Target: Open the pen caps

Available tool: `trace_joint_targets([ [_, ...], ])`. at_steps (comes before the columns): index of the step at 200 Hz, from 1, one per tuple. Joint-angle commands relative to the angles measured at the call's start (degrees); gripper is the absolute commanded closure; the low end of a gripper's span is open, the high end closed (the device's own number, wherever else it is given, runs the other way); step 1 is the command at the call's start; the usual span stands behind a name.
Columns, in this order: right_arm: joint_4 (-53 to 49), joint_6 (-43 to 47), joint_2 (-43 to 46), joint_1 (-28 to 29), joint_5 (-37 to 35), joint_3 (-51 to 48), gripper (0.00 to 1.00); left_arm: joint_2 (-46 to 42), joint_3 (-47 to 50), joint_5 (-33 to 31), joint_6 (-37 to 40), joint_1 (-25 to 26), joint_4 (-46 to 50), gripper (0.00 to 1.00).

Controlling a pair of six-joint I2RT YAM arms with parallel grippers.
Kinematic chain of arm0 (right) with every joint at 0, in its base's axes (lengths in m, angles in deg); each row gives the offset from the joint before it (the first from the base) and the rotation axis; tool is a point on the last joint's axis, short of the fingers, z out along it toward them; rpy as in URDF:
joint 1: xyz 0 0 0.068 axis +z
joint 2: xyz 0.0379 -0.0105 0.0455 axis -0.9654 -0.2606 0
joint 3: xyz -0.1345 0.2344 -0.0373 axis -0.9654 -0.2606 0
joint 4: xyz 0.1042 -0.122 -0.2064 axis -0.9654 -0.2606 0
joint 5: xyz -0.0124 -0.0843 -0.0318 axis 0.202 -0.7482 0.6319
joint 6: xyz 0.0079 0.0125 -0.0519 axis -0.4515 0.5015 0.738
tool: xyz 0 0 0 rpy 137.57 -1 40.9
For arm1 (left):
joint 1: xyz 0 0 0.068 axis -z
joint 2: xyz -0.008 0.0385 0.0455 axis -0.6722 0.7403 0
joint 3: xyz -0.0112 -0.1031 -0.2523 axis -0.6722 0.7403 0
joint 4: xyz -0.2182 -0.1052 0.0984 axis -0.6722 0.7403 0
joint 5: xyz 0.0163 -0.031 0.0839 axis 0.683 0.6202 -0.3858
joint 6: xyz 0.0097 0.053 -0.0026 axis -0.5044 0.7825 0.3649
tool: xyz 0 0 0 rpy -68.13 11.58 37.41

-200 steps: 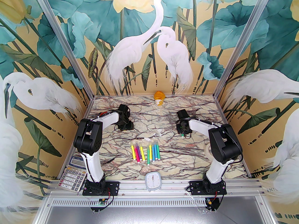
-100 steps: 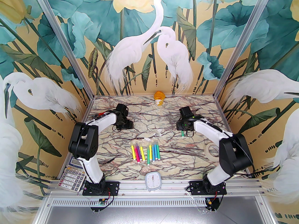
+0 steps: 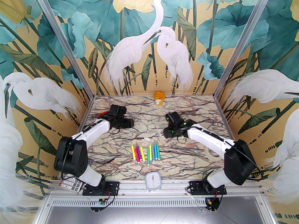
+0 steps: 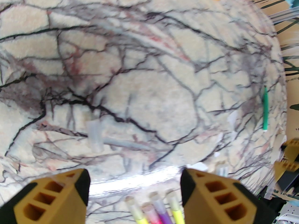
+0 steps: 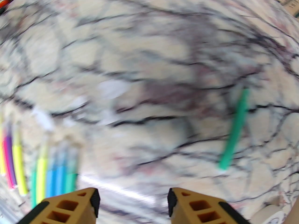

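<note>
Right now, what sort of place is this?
Probably a purpose-built robot test cell, not a real room: aluminium frame posts at the corners, printed heron wall panels, and a marble-print table with a mounting rail along its near edge.

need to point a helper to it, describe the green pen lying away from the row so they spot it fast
Start at the marble table and find the row of pens lying side by side near its middle. Off to the side of that row nearer the right arm, on bare marble, lies the green pen. It alone lies apart, touching no other pen.
</note>
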Motion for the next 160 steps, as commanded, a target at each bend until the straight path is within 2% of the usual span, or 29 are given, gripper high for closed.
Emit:
trace_joint_targets([
  [1,-0.1,-4.5,-0.3,2.3,2.4,-1.2,0.45,-1.8,2.1,2.6,-1.0,-0.4,-5.7,0.31],
  [45,0.1,-8.6,-4.5,6.5,2.4,-0.9,0.46,-3.2,4.5,3.7,-1.6,-0.4,-8.6,0.31],
  [160,0.5,-13.7,-13.4,11.0,1.8,0.2,0.54,-7.3,6.9,1.3,-0.6,-0.3,-8.7,0.31],
])
